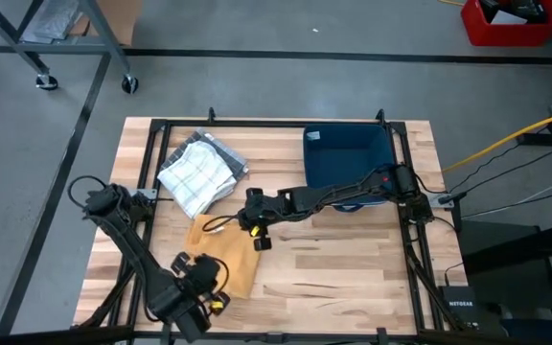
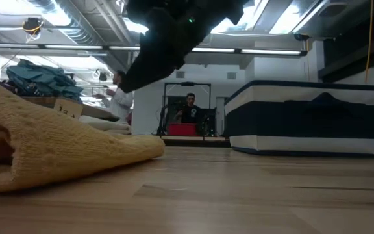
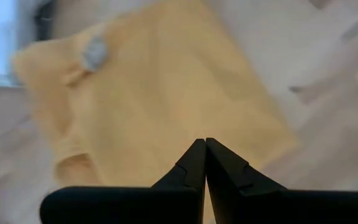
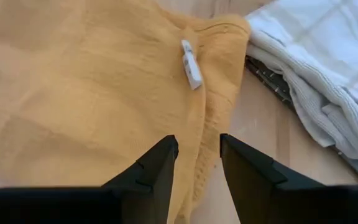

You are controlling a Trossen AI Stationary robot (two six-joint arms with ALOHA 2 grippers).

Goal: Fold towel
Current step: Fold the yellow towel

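A yellow towel lies folded on the wooden table, near its front left; it also shows in the low view. Its white tag sits by a folded edge. My left gripper is shut and empty, over the towel's near part. My right gripper is open, its fingers standing on either side of the towel's folded edge near the tag, at the towel's far side. In the low view it hangs dark above the table.
A white checked towel lies folded at the far left, close beside the yellow towel. A dark blue bin stands at the far right. Bare wood spreads at the near right. People show in the room behind.
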